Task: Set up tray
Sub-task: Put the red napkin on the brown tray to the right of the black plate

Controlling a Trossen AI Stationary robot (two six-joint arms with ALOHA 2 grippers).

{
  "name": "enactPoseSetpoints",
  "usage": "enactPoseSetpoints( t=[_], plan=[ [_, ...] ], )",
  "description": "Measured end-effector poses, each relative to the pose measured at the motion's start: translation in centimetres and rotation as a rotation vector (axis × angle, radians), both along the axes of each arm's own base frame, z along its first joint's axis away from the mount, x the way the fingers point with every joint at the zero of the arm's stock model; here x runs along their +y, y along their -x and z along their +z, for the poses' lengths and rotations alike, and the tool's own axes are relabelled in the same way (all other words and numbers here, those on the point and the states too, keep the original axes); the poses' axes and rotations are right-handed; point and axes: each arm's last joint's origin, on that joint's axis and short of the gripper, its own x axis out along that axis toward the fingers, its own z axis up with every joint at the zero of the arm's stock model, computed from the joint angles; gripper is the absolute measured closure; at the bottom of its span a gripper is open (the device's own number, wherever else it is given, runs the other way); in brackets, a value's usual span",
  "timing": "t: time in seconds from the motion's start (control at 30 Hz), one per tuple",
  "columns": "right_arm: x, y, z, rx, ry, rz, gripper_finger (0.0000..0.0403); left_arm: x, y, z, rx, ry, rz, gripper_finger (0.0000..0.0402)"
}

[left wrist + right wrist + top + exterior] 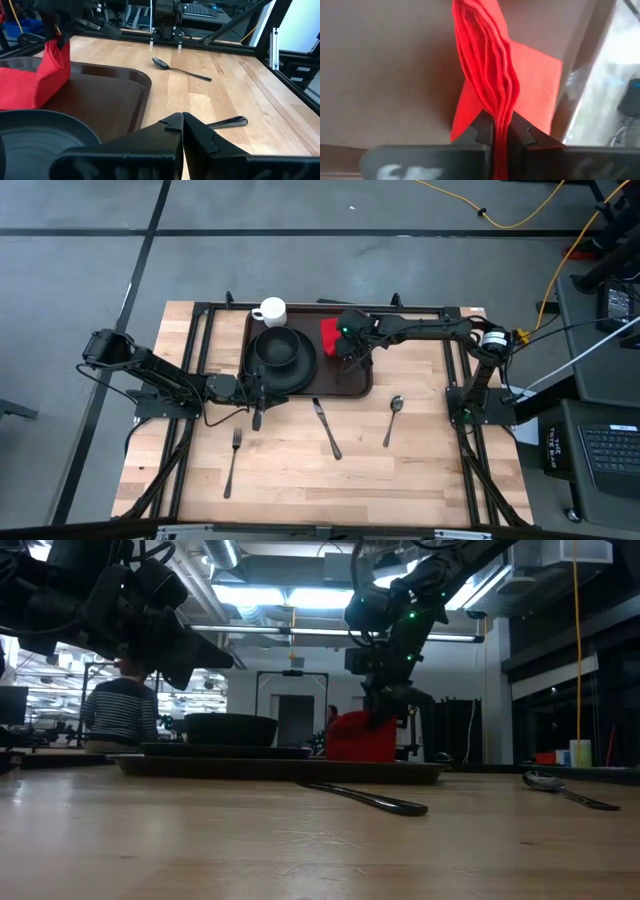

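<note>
From above I see the tray at the table's 12 o'clock. My right gripper pinches the red napkin over it; my left gripper, fingers pressed together, waits by the tray's near edge.

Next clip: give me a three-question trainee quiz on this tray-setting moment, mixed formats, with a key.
1. True or false: the right gripper is shut on the red napkin above the tray.
2. Multiple choice: where does the white cup sit? A) on the bare wood beside the fork; B) at the tray's far left corner, behind the black plate; C) on top of the spoon.
3. Fill in: the left gripper is shut and holds ____.

Key
1. True: folds of the napkin are pinched between its fingers.
2. B.
3. Nothing; it hangs over the table by the tray's near edge, close to the knife.
</note>
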Motion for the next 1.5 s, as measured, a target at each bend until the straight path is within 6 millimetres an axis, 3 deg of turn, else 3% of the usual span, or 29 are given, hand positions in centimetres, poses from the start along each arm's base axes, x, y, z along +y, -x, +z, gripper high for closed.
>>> enactPoseSetpoints(
  t=[0.57, 1.03, 1.3, 1.5],
  plan=[
    [0.21, 0.31, -0.17, -0.064, -0.148, -0.22, 0.0383, 0.01, 0.0, 0.0, 0.0, -0.002, 0.004, 0.0398],
    [0.4, 0.22, -0.19, -0.083, -0.219, -0.199, 0.0383, 0.01, 0.0, 0.0, 0.0, 0.0, 0.004, 0.04],
    [0.53, 0.16, -0.18, -0.092, -0.255, -0.18, 0.0301, 0.02, 0.0, 0.0, -0.001, 0.023, 0.009, 0.0398],
    [0.66, 0.11, -0.17, -0.11, -0.312, -0.185, 0.028, 0.01, 0.0, 0.0, -0.001, 0.023, 0.009, 0.04]
  ],
)
